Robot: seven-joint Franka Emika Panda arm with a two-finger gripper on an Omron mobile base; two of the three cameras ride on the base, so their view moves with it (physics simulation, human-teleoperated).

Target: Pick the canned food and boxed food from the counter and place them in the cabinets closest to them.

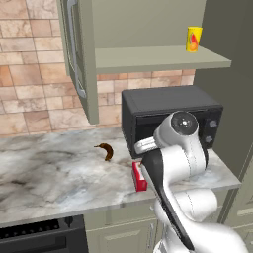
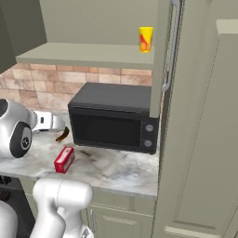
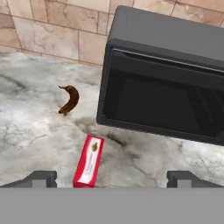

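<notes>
Jaws stand spread wide and empty on the gripper (image 3: 111, 177), whose two dark tips frame the bottom of the hand view with nothing between them. That stance suits an approach, since the boxed food (image 3: 89, 161) lies just ahead of the left tip, flat on its side on the counter (image 1: 44, 173) in front of the microwave (image 2: 114, 118). The box's narrow length runs away from the hand, so the fingers would likely need to straddle its slim sides. A brown banana (image 3: 69, 99) rests further back near the tiled wall, well apart from the box and no part of the job. The canned food (image 1: 193, 39) stands upright on the open shelf of the cabinets (image 1: 163, 58) above the microwave, so that half of the task looks done, and the red box appears to be what remains
</notes>
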